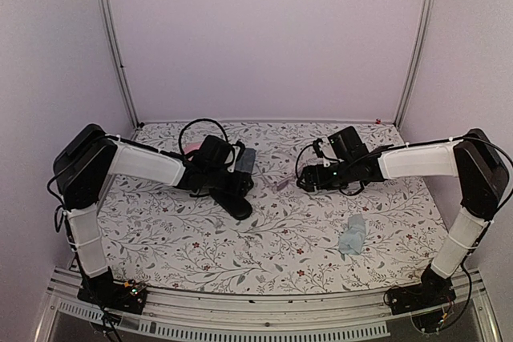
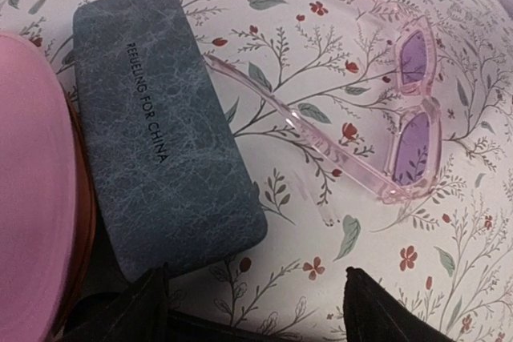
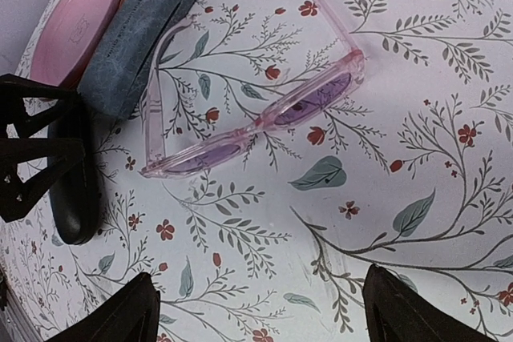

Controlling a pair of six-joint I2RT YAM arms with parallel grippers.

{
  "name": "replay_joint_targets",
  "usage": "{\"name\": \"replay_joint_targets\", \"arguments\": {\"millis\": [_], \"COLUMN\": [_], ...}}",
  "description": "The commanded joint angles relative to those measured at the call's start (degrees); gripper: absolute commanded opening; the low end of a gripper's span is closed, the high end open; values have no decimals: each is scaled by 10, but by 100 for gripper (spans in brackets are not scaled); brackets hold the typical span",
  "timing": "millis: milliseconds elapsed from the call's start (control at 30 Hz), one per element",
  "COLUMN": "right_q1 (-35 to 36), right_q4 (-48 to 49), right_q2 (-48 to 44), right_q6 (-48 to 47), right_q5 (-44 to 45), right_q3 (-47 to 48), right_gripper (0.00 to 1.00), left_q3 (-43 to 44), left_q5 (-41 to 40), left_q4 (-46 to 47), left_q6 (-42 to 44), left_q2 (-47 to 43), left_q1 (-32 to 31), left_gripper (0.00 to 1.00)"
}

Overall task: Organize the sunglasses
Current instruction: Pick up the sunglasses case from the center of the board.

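The pale pink translucent sunglasses (image 2: 409,110) lie unfolded on the flowered table, lenses purple, between my two grippers (image 1: 280,184). In the right wrist view the sunglasses (image 3: 264,114) lie ahead of my right gripper (image 3: 260,318), which is open and empty, a little short of them. My left gripper (image 2: 256,310) is open too, hovering over the black case just in front of the grey-blue case (image 2: 160,126), with the sunglasses off to its right. From above, the left gripper (image 1: 240,178) and right gripper (image 1: 304,180) face each other across the sunglasses.
The grey-blue rectangular case (image 3: 136,34) lies beside a pink oval case (image 3: 76,22). A black oval case (image 3: 72,190) (image 1: 235,206) lies near the left gripper. A light blue cloth (image 1: 353,234) is crumpled at the front right.
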Motion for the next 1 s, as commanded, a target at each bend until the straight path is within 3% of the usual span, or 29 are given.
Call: {"name": "replay_joint_targets", "arguments": {"millis": [0,600,967], "right_q1": [-1,-1,-1], "right_q4": [25,50,59], "right_q2": [-13,-16,-17], "right_q6": [0,6,8], "right_q5": [-8,-13,-16], "right_q3": [-14,-38,-47], "right_gripper": [90,90,90], "left_q3": [11,13,78], "left_q5": [-31,-74,-108], "left_q4": [-12,-27,-43], "left_q6": [-9,-11,-1], "left_q2": [4,15,93], "left_q1": [-5,6,6], "left_gripper": [77,87,91]}}
